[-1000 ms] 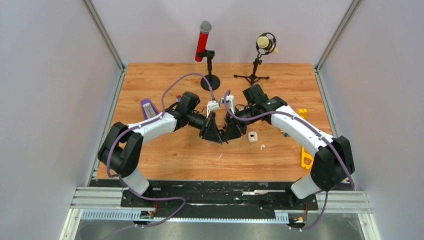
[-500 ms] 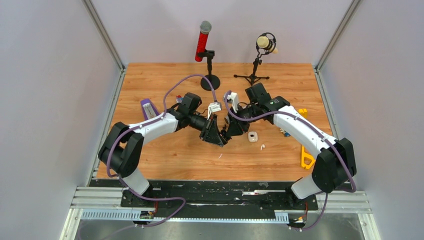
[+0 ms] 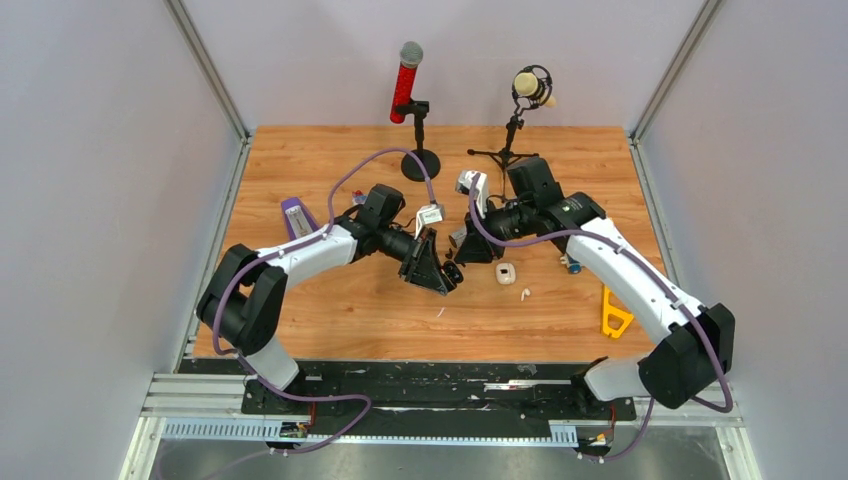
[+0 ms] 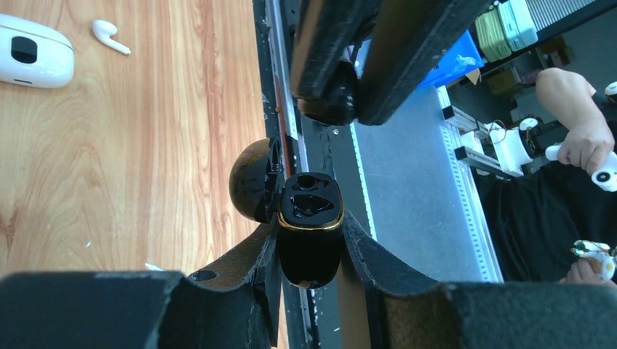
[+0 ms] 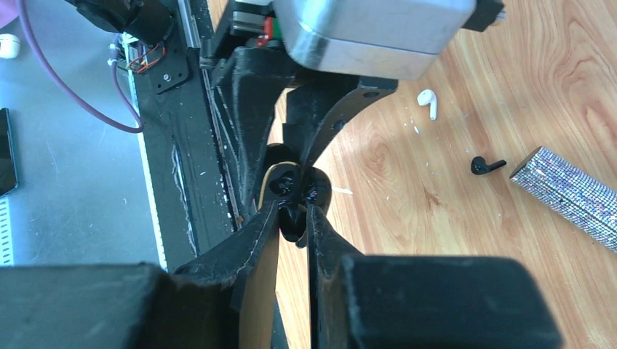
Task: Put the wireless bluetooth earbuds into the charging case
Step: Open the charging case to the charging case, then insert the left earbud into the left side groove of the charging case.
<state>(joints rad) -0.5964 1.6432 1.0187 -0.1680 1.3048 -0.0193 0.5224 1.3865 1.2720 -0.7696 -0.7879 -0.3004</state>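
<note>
Pinched between the nearly closed fingertips of the right gripper (image 5: 295,211): a black earbud (image 5: 293,224), lengthwise along the fingers, aimed at the open mouth of the black charging case (image 4: 309,247), close to it but apart. Clamped tight in the left gripper (image 4: 309,222): that gold-rimmed case, long axis along the fingers, mouth away from the wrist, lid (image 4: 251,182) swung aside. Loose on the wooden table (image 4: 145,145): a white earbud (image 4: 109,36), stem away from the white case (image 4: 33,62) nearby.

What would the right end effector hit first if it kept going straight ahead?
Likely the open black charging case in the left end effector; the black earbud pinched in the right end effector sits just before it, though depth is unclear.
</note>
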